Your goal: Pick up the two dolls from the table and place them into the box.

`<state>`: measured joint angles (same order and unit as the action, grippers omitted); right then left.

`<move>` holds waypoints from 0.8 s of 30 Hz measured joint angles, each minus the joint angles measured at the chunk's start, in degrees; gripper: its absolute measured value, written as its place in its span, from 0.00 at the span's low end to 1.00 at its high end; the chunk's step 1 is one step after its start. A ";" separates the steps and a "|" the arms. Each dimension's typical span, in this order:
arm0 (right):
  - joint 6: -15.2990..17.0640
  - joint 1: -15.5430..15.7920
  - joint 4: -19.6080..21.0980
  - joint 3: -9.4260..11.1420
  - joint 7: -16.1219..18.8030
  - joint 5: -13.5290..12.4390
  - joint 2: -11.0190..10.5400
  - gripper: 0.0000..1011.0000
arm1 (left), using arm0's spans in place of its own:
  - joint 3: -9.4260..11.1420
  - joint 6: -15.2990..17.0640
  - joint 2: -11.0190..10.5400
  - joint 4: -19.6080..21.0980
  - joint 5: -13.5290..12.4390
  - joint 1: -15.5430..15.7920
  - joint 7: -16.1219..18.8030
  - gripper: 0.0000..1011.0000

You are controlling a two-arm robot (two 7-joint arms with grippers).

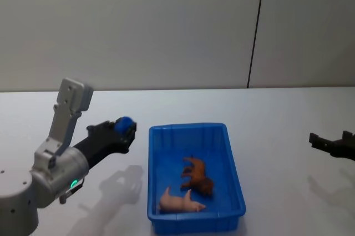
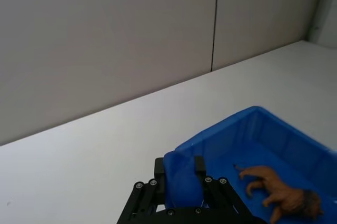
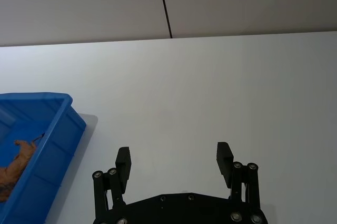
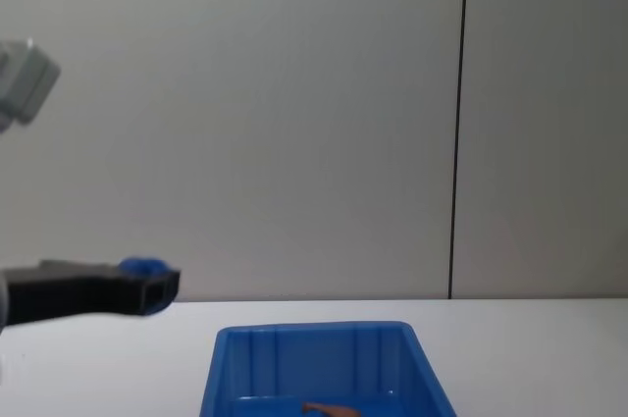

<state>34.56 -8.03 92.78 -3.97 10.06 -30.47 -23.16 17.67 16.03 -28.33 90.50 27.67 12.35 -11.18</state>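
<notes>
White table (image 1: pixel 277 119) spreads under grey wall panels (image 1: pixel 166 25). Blue box (image 1: pixel 236 175) holds both dolls: brown-orange doll (image 1: pixel 197 175), pinkish doll (image 1: pixel 180 202). Left gripper (image 1: pixel 123 130) beside box grips something blue; right gripper (image 3: pixel 174 158) spread, empty.

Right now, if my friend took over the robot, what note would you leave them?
Left pincer: hovers over the plain white table, left of the bright blue plastic bin. A blue bit shows at its tip; what it is cannot be told.
Right pincer: open and empty, over the table right of the bin.
Dolls: the brown-orange toy animal and the pale pink toy pig both lie inside the bin.
Done: both dolls are in.
Left: probably just parking the arms.
</notes>
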 joint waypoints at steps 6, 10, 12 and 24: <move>0.00 0.00 0.00 0.00 0.00 0.00 0.00 0.99 | -0.05 -0.23 0.84 -0.31 1.29 1.57 -3.68 0.29; 0.00 0.01 0.00 0.00 0.00 0.00 0.00 0.99 | 0.06 -0.04 1.69 -1.32 2.44 3.05 -7.26 0.26; 0.00 0.00 0.00 0.00 0.00 0.00 0.00 0.99 | 0.16 0.15 2.00 -1.75 2.80 3.55 -8.40 0.25; 0.00 0.00 0.00 0.00 0.00 0.00 0.00 0.99 | 1.70 2.76 5.78 -9.53 6.08 9.02 -20.33 0.26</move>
<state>34.56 -8.03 92.78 -3.97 10.06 -30.48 -23.15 19.37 18.79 -22.55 80.97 33.75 21.37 -31.51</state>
